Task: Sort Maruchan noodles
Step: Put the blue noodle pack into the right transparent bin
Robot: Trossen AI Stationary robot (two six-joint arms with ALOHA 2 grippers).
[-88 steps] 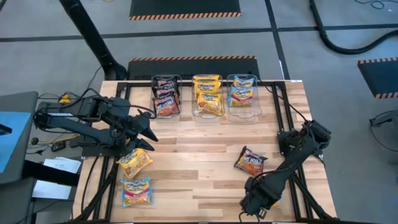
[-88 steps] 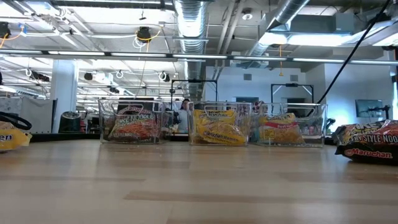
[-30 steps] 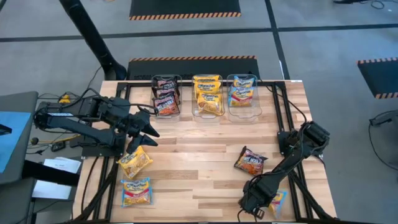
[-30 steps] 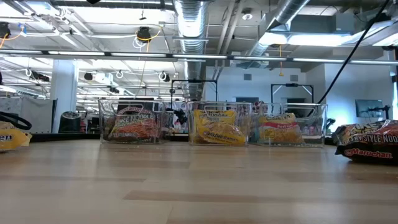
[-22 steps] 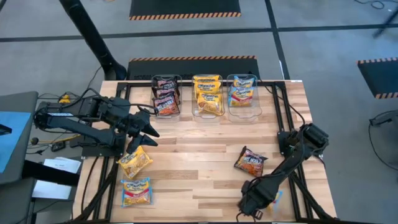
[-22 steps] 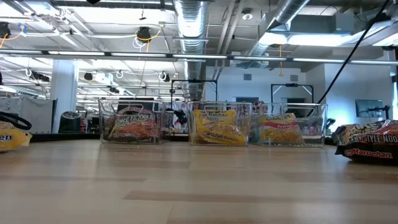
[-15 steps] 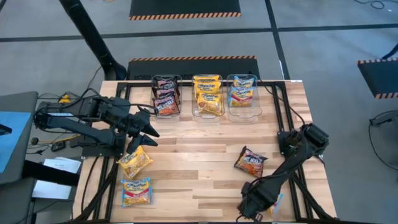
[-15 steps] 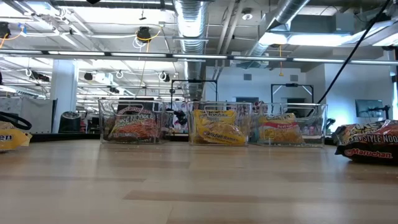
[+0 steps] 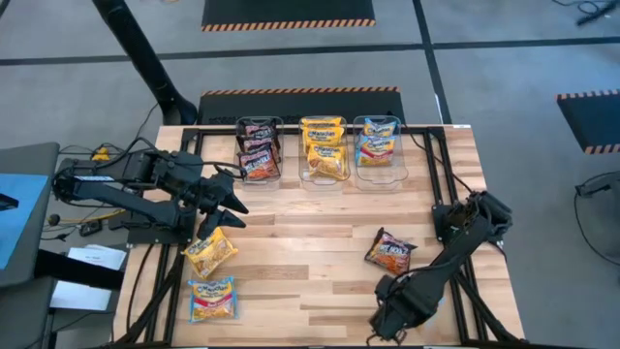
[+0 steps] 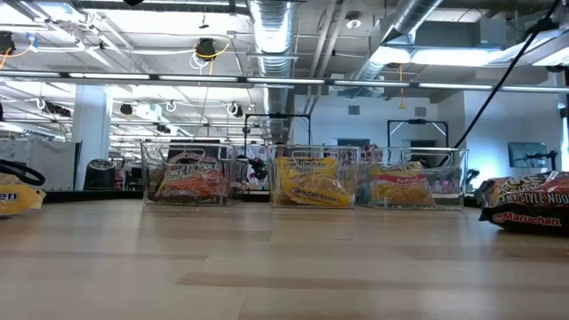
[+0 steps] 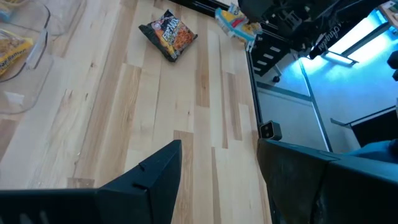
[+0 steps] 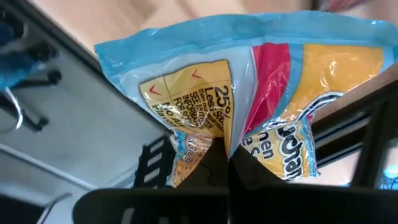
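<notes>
High view, right gripper (image 9: 386,328): low at the near right corner of the table (image 9: 320,233), fingers pinched together on a blue-yellow packet (image 12: 249,106) with a pink band.
Right wrist view: the two dark fingers (image 12: 214,168) meet on the lower edge of that packet, which fills most of the picture.
Left gripper (image 9: 228,206): over the left side of the table, well above a yellow-orange packet (image 9: 210,252); fingers spread wide, holding nothing.
Left wrist view: its dark fingers (image 11: 155,177) stand well apart over bare wood.
Loose packets: a blue-yellow one (image 9: 212,300) near the front left corner; a dark red-black one (image 9: 390,252) lying flat right of centre, near the right arm.
Tubs: three clear tubs in a row at the far edge.
Left tub (image 9: 259,175): dark red-black packets.
Middle tub (image 9: 324,175): yellow-orange packets.
Right tub (image 9: 379,173): blue-yellow packets.
Low view: the three tubs side by side across the wood, the dark packet at the right edge.
</notes>
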